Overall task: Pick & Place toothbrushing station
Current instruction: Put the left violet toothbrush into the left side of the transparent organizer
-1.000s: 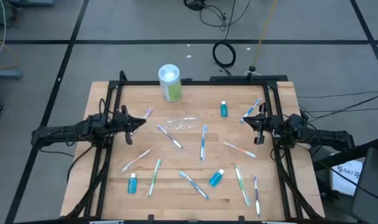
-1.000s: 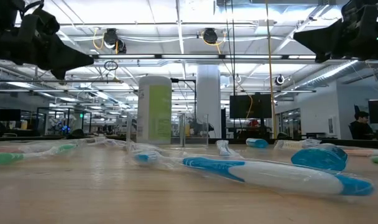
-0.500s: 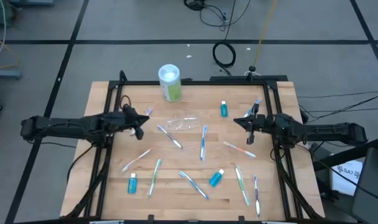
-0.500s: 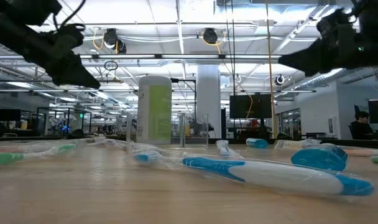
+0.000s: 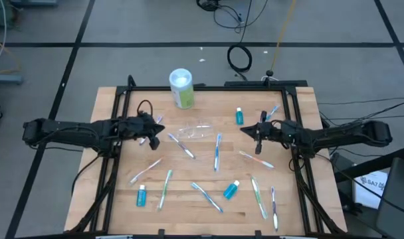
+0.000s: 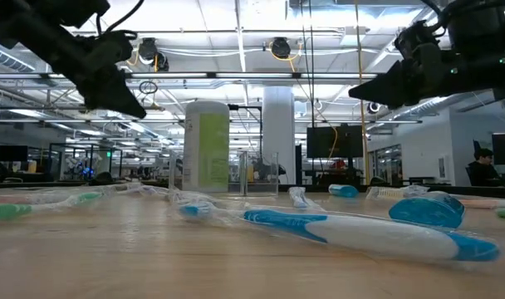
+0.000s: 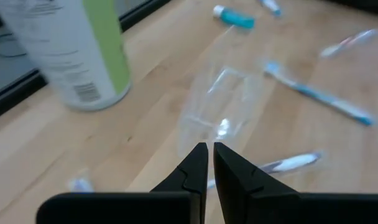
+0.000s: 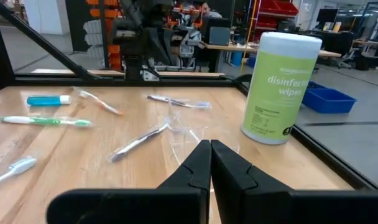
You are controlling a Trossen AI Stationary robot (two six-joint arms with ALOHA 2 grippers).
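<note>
Several slim toothbrushes lie flat about the wooden table, among them a blue one [image 5: 217, 151] and a green one [image 5: 165, 188]. Three teal white-capped tubes [image 5: 239, 116] [image 5: 141, 196] [image 5: 231, 190] lie among them. The clear plastic container [image 5: 197, 130] lies on its side at the table's middle, and shows in the left wrist view [image 7: 214, 118] too. My left gripper [image 5: 156, 139] [image 7: 210, 148] hangs shut above the table, left of the container, tipped down toward it. My right gripper [image 5: 246, 131] [image 8: 210, 144] hangs shut and level, right of the container. Neither holds anything.
A tall green-and-white wipes canister [image 5: 181, 87] stands upright at the table's far edge, behind the container. A black frame [image 5: 208, 87] runs along the far edge and both sides. One toothbrush [image 5: 157, 121] lies close under my left gripper.
Both grippers have come in from the side rails toward the table's middle, the left one going right and a little down, the right one going left. My left gripper has tipped its nose down toward the table. Both have stayed shut. Nothing on the table has moved.
</note>
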